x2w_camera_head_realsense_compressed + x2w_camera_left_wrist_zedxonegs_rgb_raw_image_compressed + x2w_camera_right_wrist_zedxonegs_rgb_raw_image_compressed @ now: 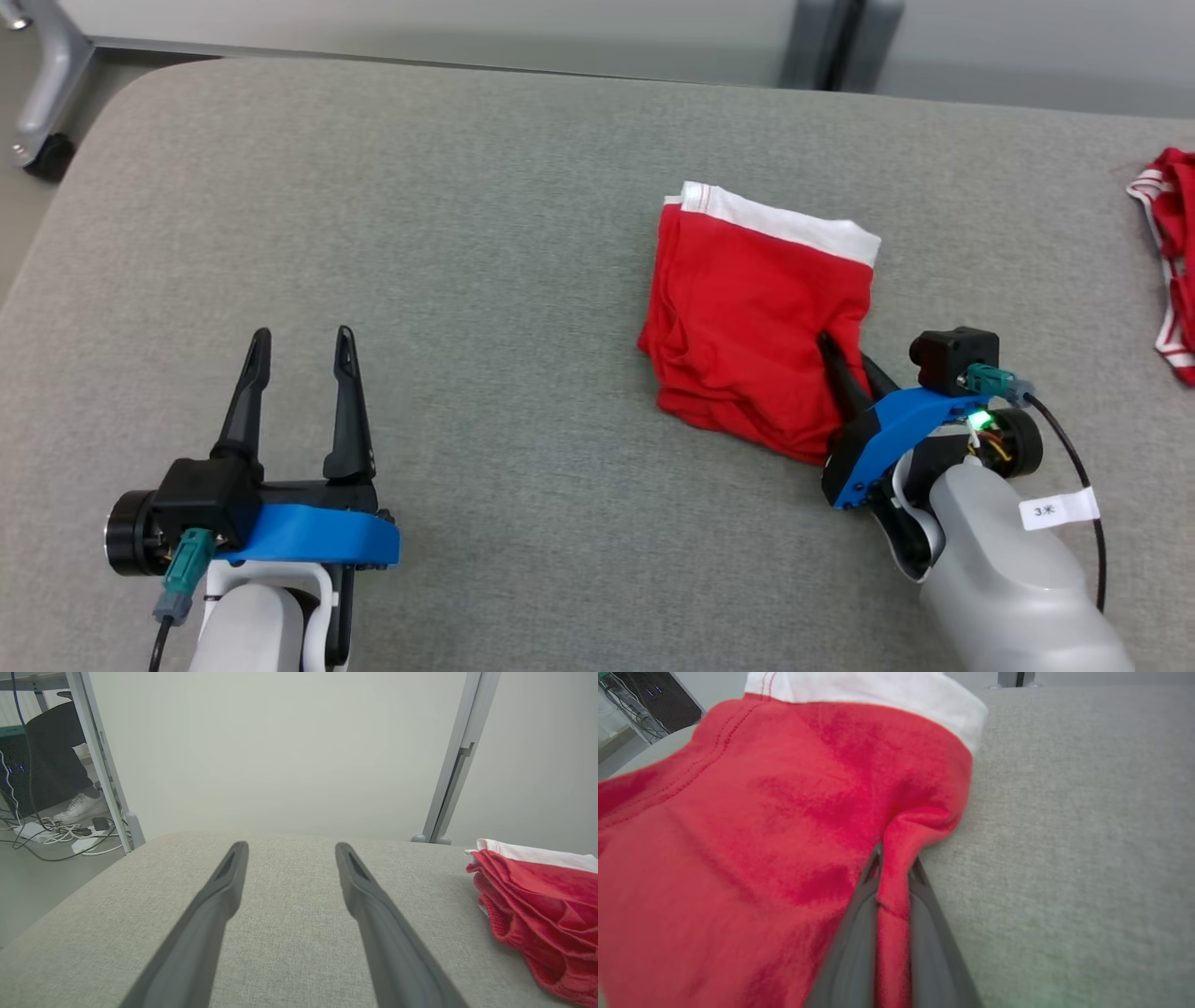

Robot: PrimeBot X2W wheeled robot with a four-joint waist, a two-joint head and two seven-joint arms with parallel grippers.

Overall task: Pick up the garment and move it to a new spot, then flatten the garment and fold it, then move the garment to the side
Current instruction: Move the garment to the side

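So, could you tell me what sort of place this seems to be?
Probably a robotics lab or test room: a padded grey table holding a red garment, a bare metal frame post, and loose cables on the floor.

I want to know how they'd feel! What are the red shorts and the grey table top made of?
The red folded cloth shorts with a white waistband look like soft, matte knitted cotton: they wrinkle and pinch into a ridge in the right gripper. The grey padded table top seems covered in coarse woven fabric; its weave shows.
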